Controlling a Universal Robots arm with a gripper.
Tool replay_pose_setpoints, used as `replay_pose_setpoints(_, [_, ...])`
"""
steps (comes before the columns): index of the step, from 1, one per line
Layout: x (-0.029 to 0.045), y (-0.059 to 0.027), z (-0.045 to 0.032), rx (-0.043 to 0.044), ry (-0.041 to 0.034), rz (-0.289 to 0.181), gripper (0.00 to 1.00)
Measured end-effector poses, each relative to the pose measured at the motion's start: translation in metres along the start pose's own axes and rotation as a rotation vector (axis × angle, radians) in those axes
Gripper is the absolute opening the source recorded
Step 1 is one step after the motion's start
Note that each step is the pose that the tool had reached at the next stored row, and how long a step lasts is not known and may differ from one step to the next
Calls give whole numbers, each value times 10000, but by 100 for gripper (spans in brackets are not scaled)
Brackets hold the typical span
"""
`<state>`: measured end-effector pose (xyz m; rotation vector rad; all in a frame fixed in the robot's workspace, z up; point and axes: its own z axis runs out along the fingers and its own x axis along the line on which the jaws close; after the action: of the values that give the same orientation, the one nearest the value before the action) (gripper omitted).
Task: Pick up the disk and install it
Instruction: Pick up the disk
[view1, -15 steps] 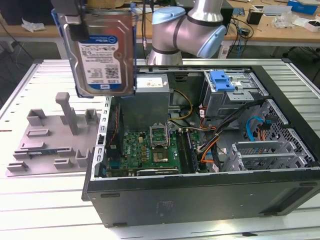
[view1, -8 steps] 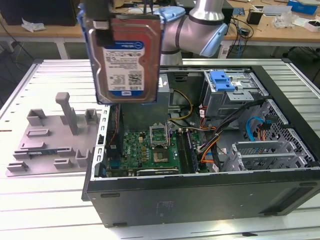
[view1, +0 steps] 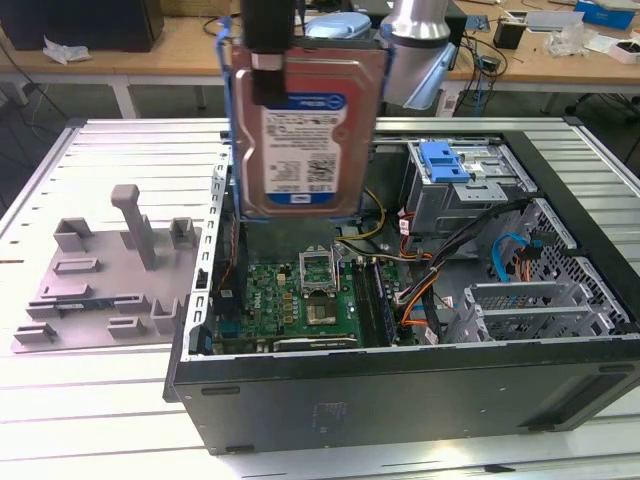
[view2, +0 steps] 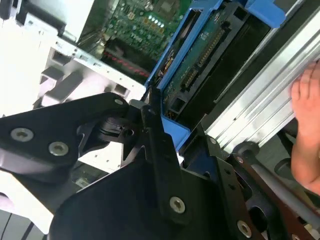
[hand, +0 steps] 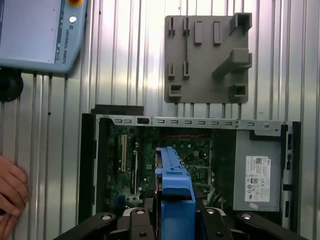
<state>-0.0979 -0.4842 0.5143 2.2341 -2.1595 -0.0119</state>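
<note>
Claw: the claw (view1: 268, 80) is clamped on the disk (view1: 305, 140), gripping it at its upper edge; in the exterior view one black finger lies over the label face near the top

Disk position: it hangs upright directly beneath the claw, label face towards the exterior camera; the blue bracket frames its sides and lower edge

Disk relative to the case: it is held in the air over the open computer case (view1: 400, 400), above the end with the motherboard (view1: 300, 300); it sits apart from the board below

Disk underside: in the second wrist view the face with the green circuit board shows between the black fingers, with the blue bracket at its edge; in the first wrist view the bracket's narrow edge runs between the two fingers, above the motherboard

Drive cage: the metal drive cage (view1: 470, 195) stands inside the case towards the exterior view's right, well apart from the disk; a blue tray (view1: 445, 160) sits on top of it

Worktop: a ribbed metal worktop (view1: 100, 150) carries the case; a grey fixture (view1: 110, 270) lies on it just beside the case, on the exterior view's left

Other things: a control pendant (hand: 40, 35) lies on the worktop; a person's hand (view2: 307, 125) rests near the case's edge
</note>
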Motion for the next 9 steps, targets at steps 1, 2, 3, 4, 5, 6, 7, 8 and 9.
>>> replay_pose_setpoints(1, [18, -46, -1, 0, 0, 0, 37])
replay_pose_setpoints(2, [35, -91, -2, 0, 0, -2, 37])
replay_pose_setpoints(3, [52, -136, -3, 0, 0, -1, 37])
replay_pose_setpoints(4, [69, -183, -4, 0, 0, 0, 37])
replay_pose_setpoints(5, [98, -261, -6, 0, 0, -1, 37])
replay_pose_setpoints(6, [113, -302, -7, 0, -1, 1, 37])
replay_pose_setpoints(7, [132, -359, -8, -1, -1, -1, 37])
replay_pose_setpoints(8, [163, -448, -11, 0, -3, 1, 37])
replay_pose_setpoints(9, [194, -544, -13, 0, -6, -2, 37])
